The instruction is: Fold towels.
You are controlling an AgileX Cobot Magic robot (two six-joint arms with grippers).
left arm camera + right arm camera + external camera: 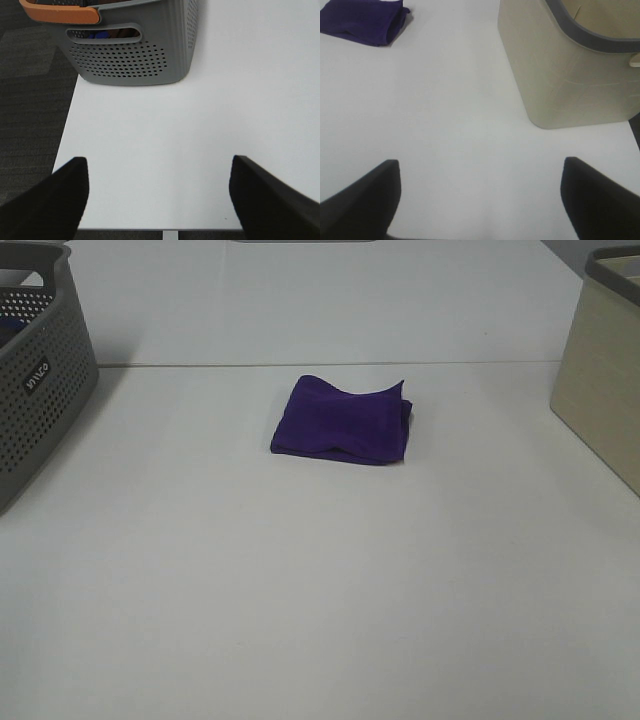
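**Purple towel lies folded at mid-worktop, both arms clear of it**

You are looking at a deep purple, soft velvety cloth towel [343, 420] lying folded into a compact, roughly square bundle on the plain white worktop [320, 590], a little beyond its centre in the high camera's view. Its far edge ripples upward and the layers show along the right side. No white tag can be made out.

To your left stands a grey perforated plastic basket [35, 370] with a handle slot; to your right, a beige smooth-walled bin with a grey rim [605, 360]. The towel sits between the two, well apart from each.

Neither arm appears in the high view. Your left gripper [157, 200] hangs over the bare worktop near its edge, its black fingers [50, 200] spread wide with nothing between them; the grey basket [132, 55] stands ahead of it, with an orange-rimmed item [60, 12] above its rim and dark flooring [30, 100] beside the worktop. Your right gripper [480, 200] also has its black fingers [360, 200] wide apart and empty above the bare surface, the beige bin [570, 75] close by on one side and the folded towel [362, 21] farther off on the other.
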